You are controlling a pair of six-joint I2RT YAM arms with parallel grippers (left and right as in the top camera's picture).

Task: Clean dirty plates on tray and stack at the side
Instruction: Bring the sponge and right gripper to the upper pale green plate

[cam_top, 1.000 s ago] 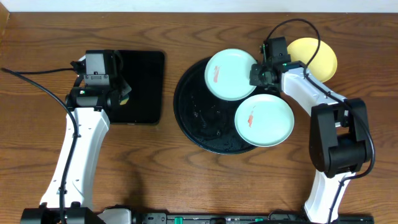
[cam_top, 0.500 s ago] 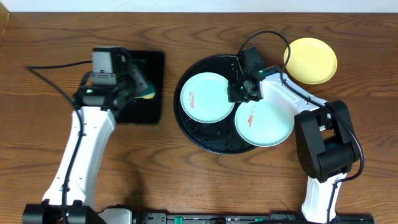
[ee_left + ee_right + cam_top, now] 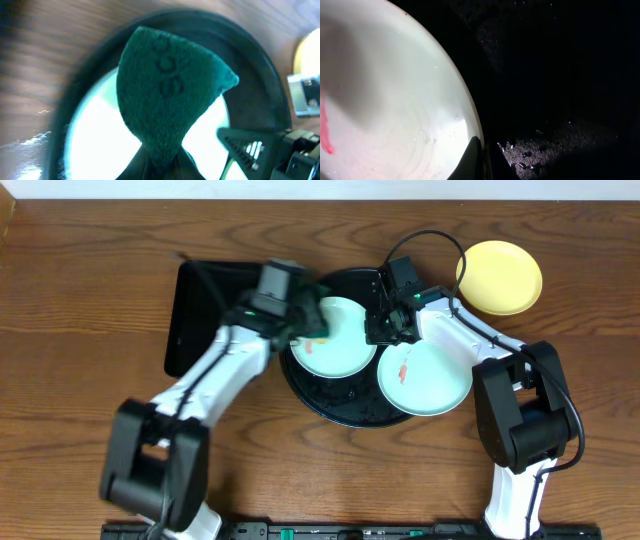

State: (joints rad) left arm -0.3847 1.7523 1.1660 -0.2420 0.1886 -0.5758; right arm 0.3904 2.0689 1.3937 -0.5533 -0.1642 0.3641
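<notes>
Lower centre-right, a smeared mint plate (image 3: 425, 375) lies on the round black tray (image 3: 330, 395); just above, the right gripper (image 3: 385, 332) pinches the rim of a second mint plate (image 3: 335, 355), over which the left gripper (image 3: 302, 318) clamps a green sponge (image 3: 170, 95); upper right, the yellow plate (image 3: 500, 275) rests on bare wood (image 3: 590, 330).

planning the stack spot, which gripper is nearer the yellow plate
Right. The right gripper grips the rim of a mint plate on the tray, on the side toward the yellow plate. The left gripper, holding a sponge, hangs over that plate's far side.
</notes>
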